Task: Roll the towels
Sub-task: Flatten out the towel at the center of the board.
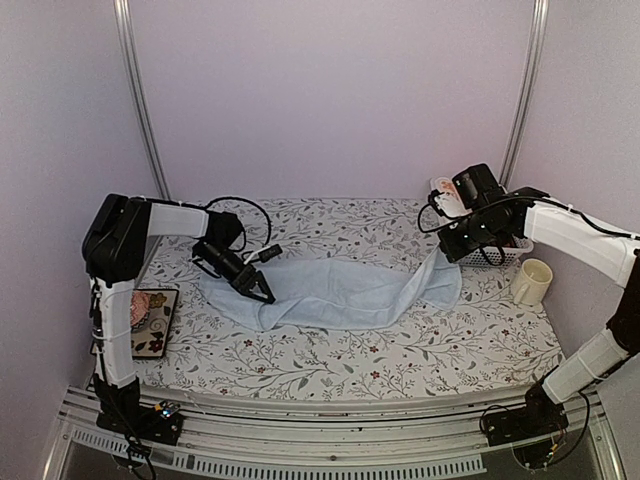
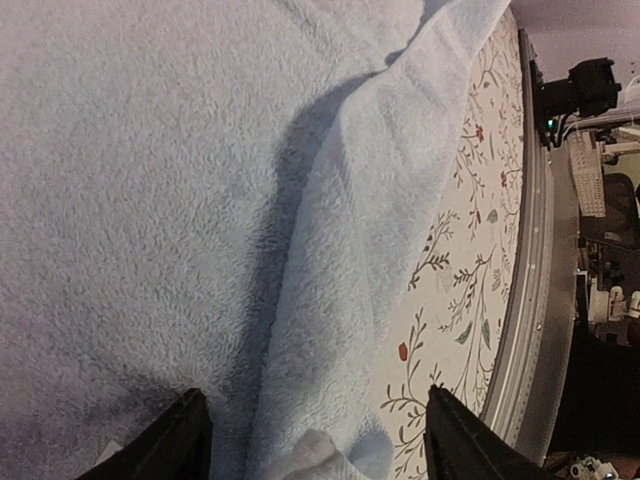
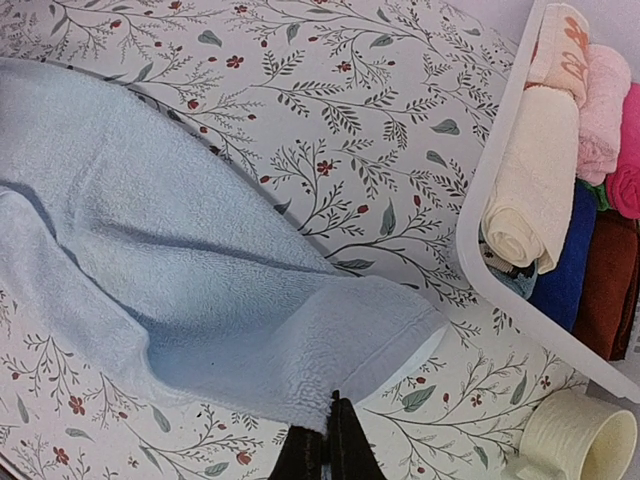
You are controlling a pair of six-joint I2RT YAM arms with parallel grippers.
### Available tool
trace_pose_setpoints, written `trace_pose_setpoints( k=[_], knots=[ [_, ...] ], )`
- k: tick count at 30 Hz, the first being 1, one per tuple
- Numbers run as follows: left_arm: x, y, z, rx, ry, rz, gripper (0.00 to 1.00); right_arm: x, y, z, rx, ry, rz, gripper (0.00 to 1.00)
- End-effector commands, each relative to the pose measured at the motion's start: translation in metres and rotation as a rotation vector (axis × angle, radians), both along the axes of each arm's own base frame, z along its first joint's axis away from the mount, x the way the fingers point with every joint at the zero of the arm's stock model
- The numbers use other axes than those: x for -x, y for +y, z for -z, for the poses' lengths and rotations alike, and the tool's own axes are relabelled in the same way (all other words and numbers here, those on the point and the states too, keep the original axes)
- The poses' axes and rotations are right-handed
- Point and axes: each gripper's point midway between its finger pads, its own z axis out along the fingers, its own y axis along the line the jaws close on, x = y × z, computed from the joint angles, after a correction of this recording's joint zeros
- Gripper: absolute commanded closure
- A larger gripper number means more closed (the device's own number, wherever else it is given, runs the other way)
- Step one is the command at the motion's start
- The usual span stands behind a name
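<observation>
The light blue towel (image 1: 340, 290) lies stretched across the flowered table, with folds along its length. My left gripper (image 1: 262, 292) is low over its left end. In the left wrist view that gripper (image 2: 315, 440) is open, its fingers (image 2: 185, 440) straddling a folded edge of the towel (image 2: 330, 260). My right gripper (image 1: 447, 250) holds the towel's right end raised off the table. The right wrist view shows that gripper (image 3: 333, 435) shut on the towel's hemmed edge (image 3: 330, 350). A cream towel (image 3: 525, 190) lies rolled in the white basket (image 3: 480, 270).
The basket (image 1: 500, 258) at the back right also holds pink, dark blue and maroon cloths. A cream ribbed cup (image 1: 531, 282) stands just in front of it. A patterned flat item (image 1: 150, 320) lies at the table's left edge. Metal rails run along the near edge.
</observation>
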Motion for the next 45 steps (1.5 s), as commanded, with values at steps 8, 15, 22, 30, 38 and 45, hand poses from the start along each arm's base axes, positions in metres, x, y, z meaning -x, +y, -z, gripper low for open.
trace_pose_setpoints(
  k=[8, 15, 22, 30, 38, 45],
  knots=[
    [0.005, 0.003, -0.009, -0.008, -0.033, 0.001, 0.41, 0.006, 0.008, -0.004, -0.023, 0.000, -0.015, 0.98],
    [0.002, 0.006, -0.013, -0.019, -0.050, -0.012, 0.61, 0.007, 0.012, -0.009, -0.034, -0.006, -0.017, 0.98],
    [-0.003, 0.012, -0.018, -0.033, -0.080, -0.029, 0.82, 0.008, 0.012, -0.008, -0.039, -0.003, -0.018, 0.98],
    [-0.013, 0.018, -0.028, -0.054, -0.132, -0.054, 1.00, 0.002, 0.013, -0.011, -0.028, -0.011, -0.019, 0.97],
    [-0.084, 0.044, -0.086, -0.119, -0.365, -0.278, 1.00, -0.029, 0.009, -0.049, -0.041, -0.116, 0.017, 0.98],
    [-0.142, 0.061, -0.189, -0.035, -0.614, -0.502, 1.00, -0.073, -0.020, -0.089, -0.068, -0.211, 0.094, 0.98]
  ],
)
